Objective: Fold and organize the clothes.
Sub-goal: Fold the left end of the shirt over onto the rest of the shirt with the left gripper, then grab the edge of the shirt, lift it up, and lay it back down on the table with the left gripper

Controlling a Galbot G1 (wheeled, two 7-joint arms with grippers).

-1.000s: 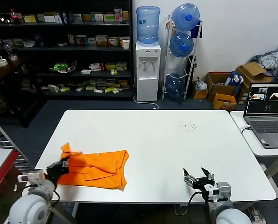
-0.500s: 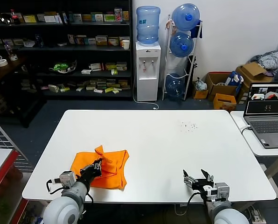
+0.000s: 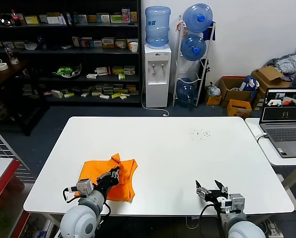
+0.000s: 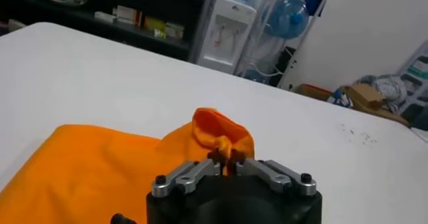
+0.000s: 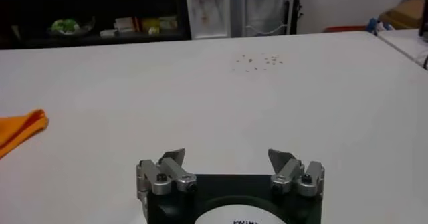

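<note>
A wide white tabletop [image 3: 178,148] fills the middle of the head view, with a dark shelving unit [image 3: 63,54] and a water dispenser [image 3: 156,74] behind it and an open laptop [image 3: 286,119] on a side table off its right end. The orange T-shirt [image 3: 107,177] lies partly folded near the front left edge of the tabletop, most of it flat, with one bunched fold lifted off the rest. The left pincer [image 3: 111,175] sits over the shirt's near side; in the left wrist view it [image 4: 227,167] is clenched on that raised orange fold, its jaws nearly together with cloth pinched between them, though how firm the grip is cannot be read from here. The right pincer [image 3: 211,191] rests low by the front right edge, well apart from the shirt, its jaws spread wide and holding nothing [image 5: 229,162].
</note>
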